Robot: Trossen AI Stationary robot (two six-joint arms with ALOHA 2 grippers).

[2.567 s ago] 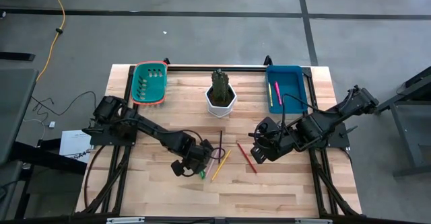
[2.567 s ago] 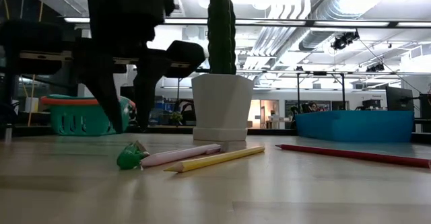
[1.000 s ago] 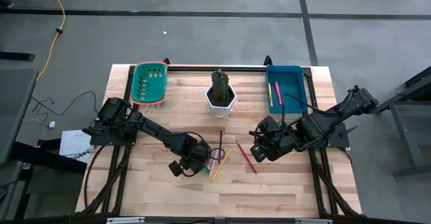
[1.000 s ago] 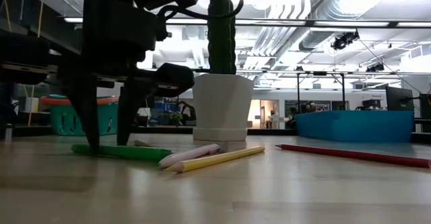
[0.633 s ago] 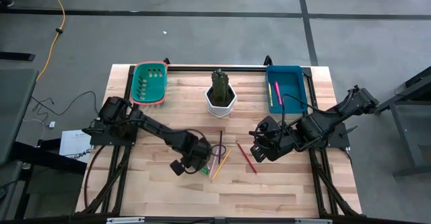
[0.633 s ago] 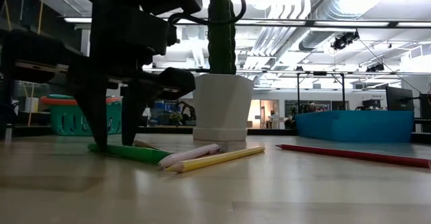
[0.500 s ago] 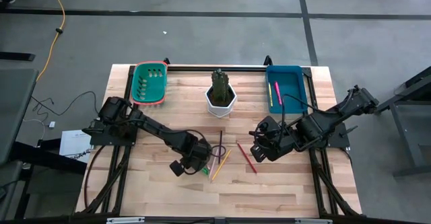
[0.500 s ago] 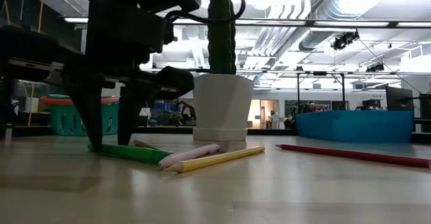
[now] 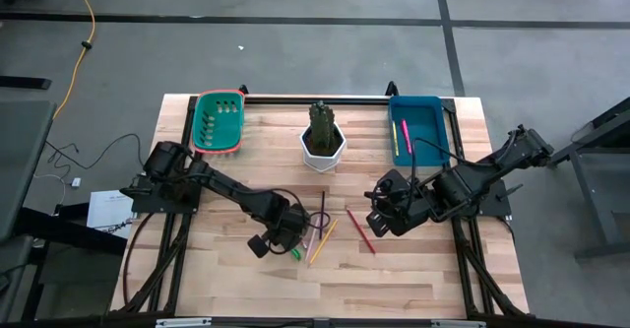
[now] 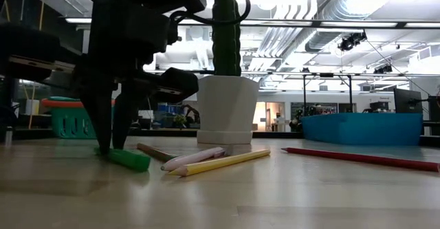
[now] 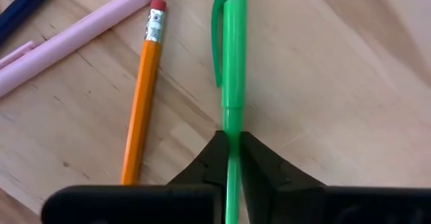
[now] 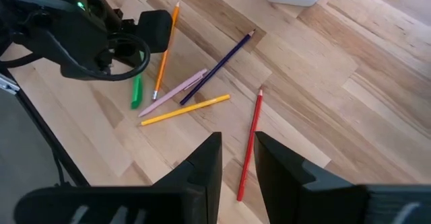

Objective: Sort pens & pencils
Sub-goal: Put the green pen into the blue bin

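- The desk (image 9: 413, 279) is a wooden top, with a teal basket (image 9: 218, 123) at its far left corner, a blue tray (image 9: 430, 121) at its far right corner, and a white pot with a cactus (image 9: 323, 141) between them.
- The left arm reaches to the middle of the desk; the left gripper (image 11: 230, 153) has its jaws clamped on the thin barrel of a green pen (image 11: 231, 62) that lies flat on the wood, held near one end.
- The right arm waits on the right half of the desk, and the right gripper (image 12: 237, 158) hovers with its jaws apart and nothing between them.
- The blue tray already holds two pens (image 9: 401, 136), one pink and one yellow.
- Loose sticks lie beside the green pen: a pale pink one (image 12: 174, 93) and an orange pencil (image 11: 141, 96) just beside it, a yellow pencil (image 12: 185, 109), a dark pencil (image 12: 217, 66), and a red pencil (image 12: 249, 145) a little apart on the right.
- Risks, as I judge them: the off-centre grip may let the pen swing or slip out on lifting; the orange pencil is close enough to be nudged; and the teal basket is nearer, so the pen could land there and not with the pens in the blue tray.
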